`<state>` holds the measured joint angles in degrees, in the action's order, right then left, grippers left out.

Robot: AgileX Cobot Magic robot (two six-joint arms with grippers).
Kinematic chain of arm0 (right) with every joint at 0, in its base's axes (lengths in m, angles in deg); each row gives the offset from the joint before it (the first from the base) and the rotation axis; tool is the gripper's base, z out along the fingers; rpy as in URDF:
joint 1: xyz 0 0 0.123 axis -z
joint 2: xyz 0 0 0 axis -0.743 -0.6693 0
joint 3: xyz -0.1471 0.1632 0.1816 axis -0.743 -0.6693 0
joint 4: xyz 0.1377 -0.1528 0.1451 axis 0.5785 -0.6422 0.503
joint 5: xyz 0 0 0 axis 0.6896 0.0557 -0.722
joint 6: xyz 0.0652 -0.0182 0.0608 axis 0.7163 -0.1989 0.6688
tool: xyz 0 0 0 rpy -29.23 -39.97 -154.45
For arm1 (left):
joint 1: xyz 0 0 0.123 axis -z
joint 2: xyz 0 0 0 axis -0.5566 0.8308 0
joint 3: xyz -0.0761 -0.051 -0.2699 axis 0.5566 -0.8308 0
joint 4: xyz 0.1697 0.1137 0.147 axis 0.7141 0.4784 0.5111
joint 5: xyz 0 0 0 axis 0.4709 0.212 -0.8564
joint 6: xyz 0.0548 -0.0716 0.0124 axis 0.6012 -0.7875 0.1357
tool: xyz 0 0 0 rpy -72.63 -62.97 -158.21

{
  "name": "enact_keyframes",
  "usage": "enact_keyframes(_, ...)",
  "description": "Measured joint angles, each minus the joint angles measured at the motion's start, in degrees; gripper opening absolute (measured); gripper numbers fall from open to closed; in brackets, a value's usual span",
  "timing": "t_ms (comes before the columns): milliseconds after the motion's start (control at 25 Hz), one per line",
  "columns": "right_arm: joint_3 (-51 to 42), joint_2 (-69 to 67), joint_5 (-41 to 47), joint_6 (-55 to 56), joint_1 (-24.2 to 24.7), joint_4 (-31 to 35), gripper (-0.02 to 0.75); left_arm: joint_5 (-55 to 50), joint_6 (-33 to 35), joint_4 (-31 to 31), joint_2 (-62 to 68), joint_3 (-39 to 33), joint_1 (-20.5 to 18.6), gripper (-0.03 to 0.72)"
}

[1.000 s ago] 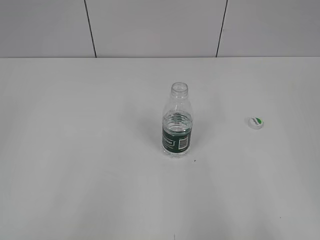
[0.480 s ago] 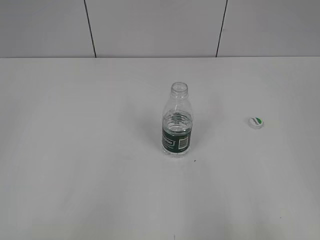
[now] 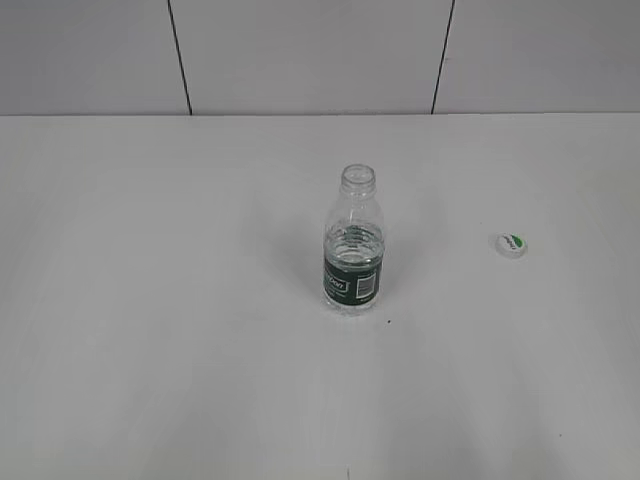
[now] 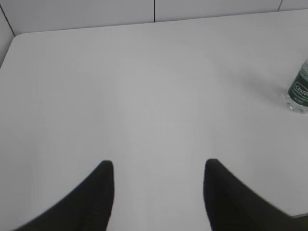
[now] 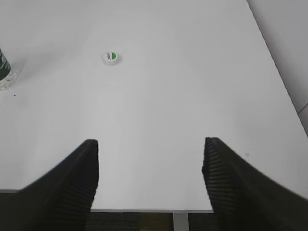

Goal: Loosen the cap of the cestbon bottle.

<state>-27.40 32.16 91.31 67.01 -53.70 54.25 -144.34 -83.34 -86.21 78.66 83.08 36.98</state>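
The cestbon bottle [image 3: 352,243] stood upright near the middle of the white counter [image 3: 150,300], its mouth bare and a little water sitting in the lower part above the dark green label band. The cap [image 3: 511,244] was off it and lay flat on the counter well apart from the bottle, toward the right edge, with its green patch facing up.

From the left wrist view, the left gripper [image 4: 157,185] hung over the near left part of the counter with its two dark fingers spread wide and nothing between them; the bottle's base [image 4: 298,89] showed only at the far right of that view, well away from the fingers.

From the right wrist view, the right gripper [image 5: 150,166] sat back over the near edge of the counter by its right-hand corner, fingers likewise held wide apart and empty. The cap [image 5: 111,58] lay farther in from that edge, well clear of the fingertips, and a sliver of the bottle [image 5: 5,70] showed at the left border of the view.

Neither arm appeared in the exterior view.
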Motion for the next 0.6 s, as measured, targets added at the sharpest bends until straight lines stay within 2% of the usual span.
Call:
enact_keyframes(440,0.0,0.0,0.0,0.13,0.69,1.38,0.517,0.0,0.0,-2.02,0.0,0.0,-0.37,0.376)
enact_keyframes(600,0.0,0.0,0.0,0.13,2.54,1.38,0.517,0.0,0.0,-1.97,0.0,0.0,-2.99,0.376)
